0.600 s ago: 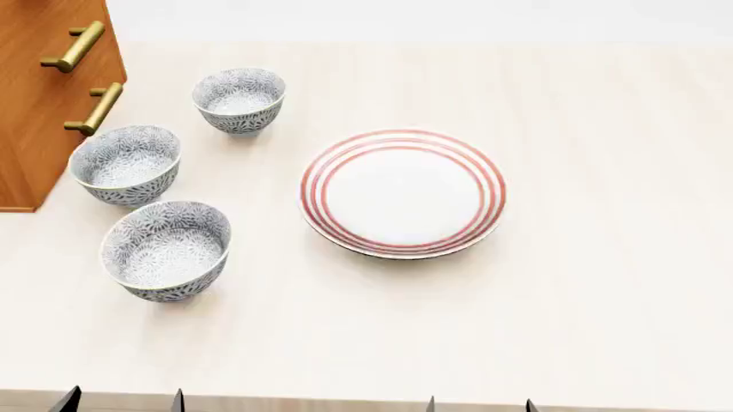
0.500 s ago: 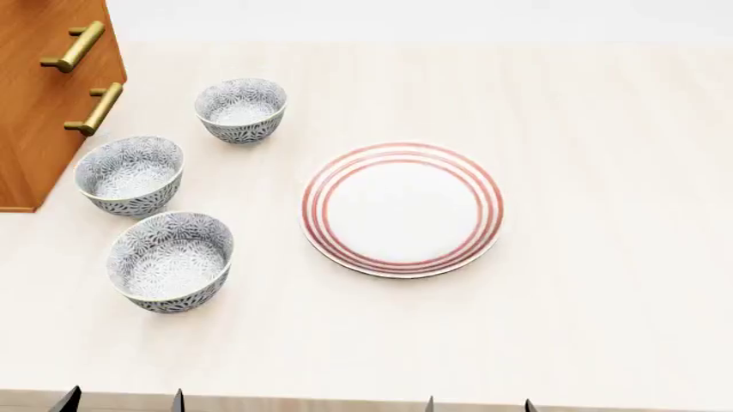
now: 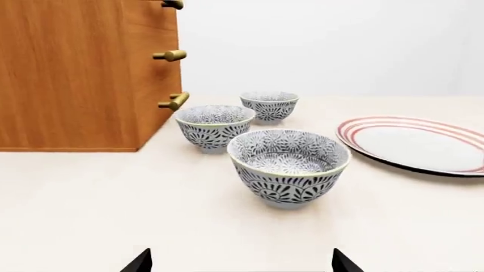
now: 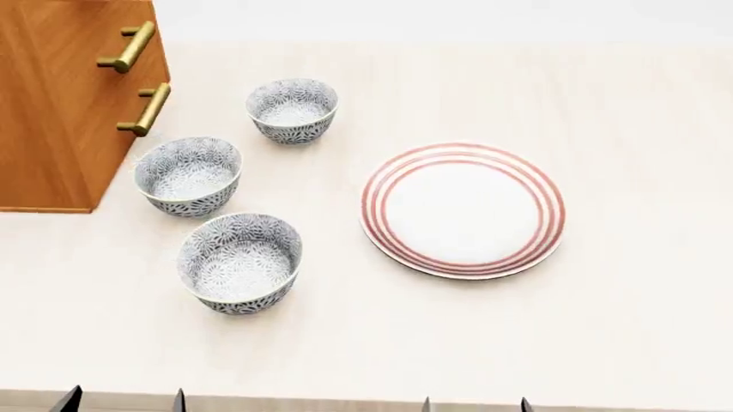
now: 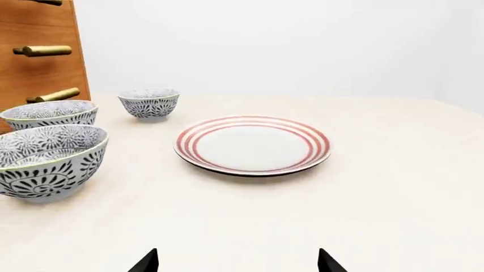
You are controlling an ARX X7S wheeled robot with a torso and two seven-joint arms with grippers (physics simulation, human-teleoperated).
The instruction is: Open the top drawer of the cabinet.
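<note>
The orange-brown cabinet (image 4: 57, 103) stands at the far left of the table, drawer fronts facing right. The left wrist view shows three brass handles up the front of the cabinet (image 3: 68, 73). The top drawer (image 3: 151, 14) looks shut, its handle (image 3: 172, 4) cut by the frame edge. Only two handles show in the head view; I cannot tell which drawers they belong to. My left gripper (image 4: 123, 402) (image 3: 238, 263) and right gripper (image 4: 475, 403) (image 5: 237, 262) are open and empty at the table's near edge, far from the cabinet.
Three blue-patterned bowls (image 4: 239, 262) (image 4: 187, 174) (image 4: 292, 109) stand in a row just right of the cabinet, between my grippers and the drawer fronts. A white plate with red rings (image 4: 463, 209) lies mid-table. The table (image 4: 619, 326) is pale wood.
In the head view the cabinet, bowls and plate have all shifted to the right, so more of the cabinet shows. Nothing on the table has moved relative to the rest.
</note>
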